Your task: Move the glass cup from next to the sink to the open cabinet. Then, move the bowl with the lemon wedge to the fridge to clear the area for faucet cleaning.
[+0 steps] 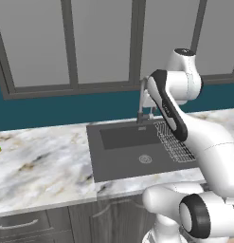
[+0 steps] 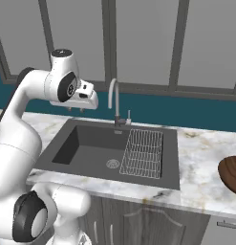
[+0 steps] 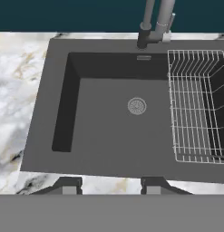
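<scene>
Marble tabletop (image 3: 22,90) all around the sink (image 3: 113,131) and we can't spot the glass cup or the lemon bowl anywhere near it, so we can't really tell how far along we are; nothing looks carried. Our hand (image 3: 111,186) hangs empty above the sink's near edge, fingers spread apart, looking straight down at the drain. Faucet (image 2: 114,103) sits beyond the hand, wire rack (image 3: 197,106) off to its right. Arm's folded high, elbow up.
</scene>
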